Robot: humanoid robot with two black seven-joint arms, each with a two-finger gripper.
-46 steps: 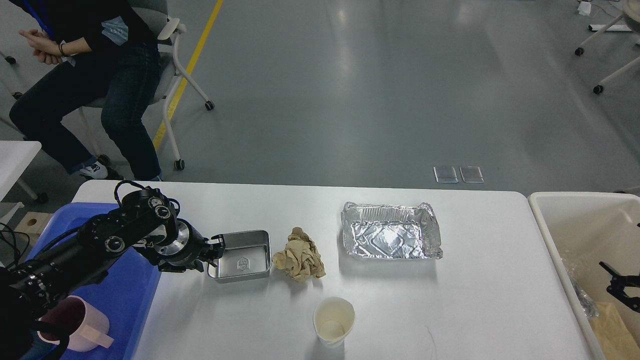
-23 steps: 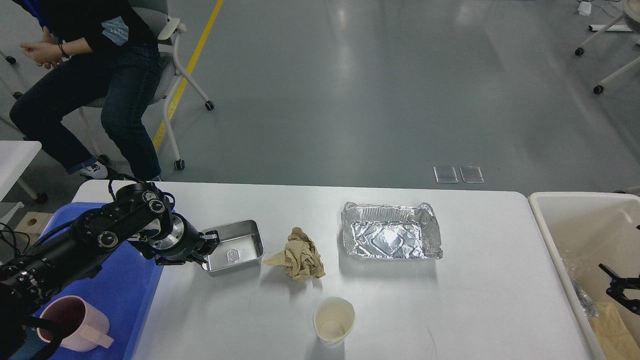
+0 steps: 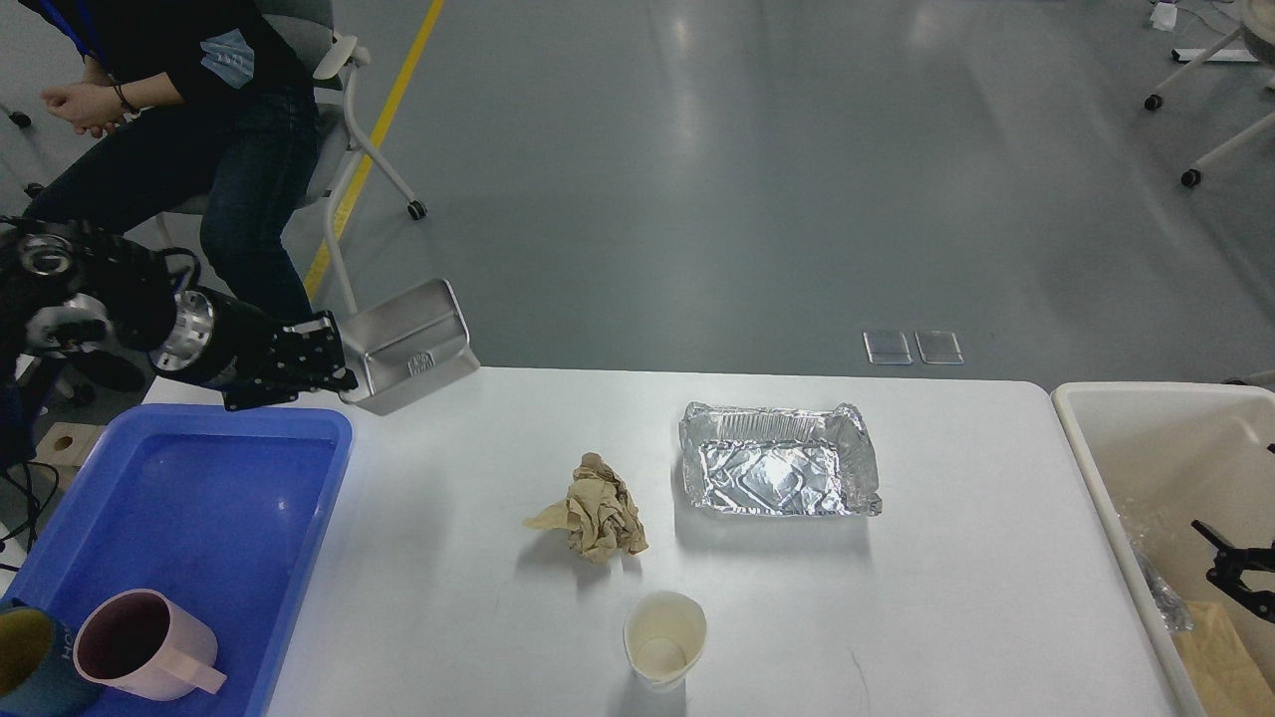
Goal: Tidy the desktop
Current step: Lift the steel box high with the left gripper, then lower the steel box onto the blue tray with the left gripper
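Observation:
The white desktop (image 3: 896, 597) spans the view. My left gripper (image 3: 334, 363) is raised above its far left corner, shut on the rim of a small steel tin (image 3: 413, 347) that hangs tilted in the air. On the desktop lie a crumpled brown paper wad (image 3: 598, 518), an empty foil tray (image 3: 779, 473) and a white paper cup (image 3: 664, 640). My right gripper (image 3: 1230, 568) shows small and dark at the right edge, over the cream bin (image 3: 1086, 438); its fingers are open.
A blue tray (image 3: 229, 498) at the left holds a pink mug (image 3: 139, 645) and a dark mug (image 3: 25, 652). The cream bin holds plastic and paper scraps. A person (image 3: 179, 149) sits on a chair behind the far left corner.
My left arm lifted the steel tin off the desktop and carried it up and to the left, uncovering the blue tray. The paper wad was nudged slightly. The right gripper barely moved.

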